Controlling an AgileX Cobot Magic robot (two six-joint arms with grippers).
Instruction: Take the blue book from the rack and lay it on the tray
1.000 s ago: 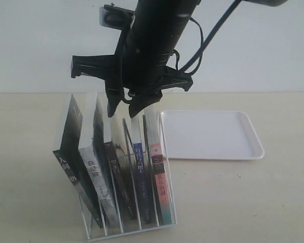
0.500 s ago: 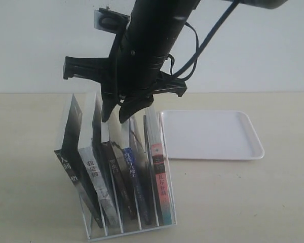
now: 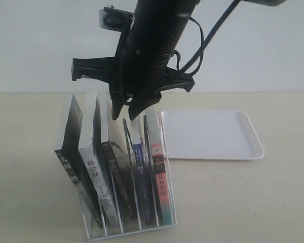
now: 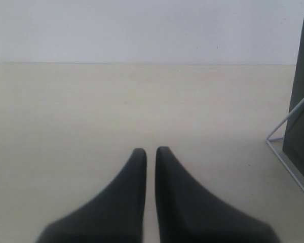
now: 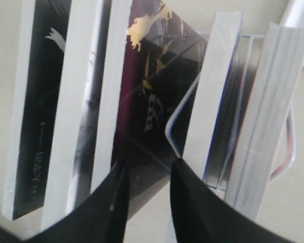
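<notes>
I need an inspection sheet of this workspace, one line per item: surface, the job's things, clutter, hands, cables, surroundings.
Surface: beige tabletop, plain, no spills seen.
Job's things: blue book stands in the rack, second book from the tray side; tray empty, right of the rack in the exterior view.
Clutter: pink-and-teal-spined book, brown-spined book and two black-and-white books share the rack.
Hands: right hand partly open, over the book tops, holding nothing; left hand shut, empty, over the tabletop beside the rack.
Cables: black cable loops beside the right arm, clear of the books.
Surroundings: plain white wall; nothing else seen.
</notes>
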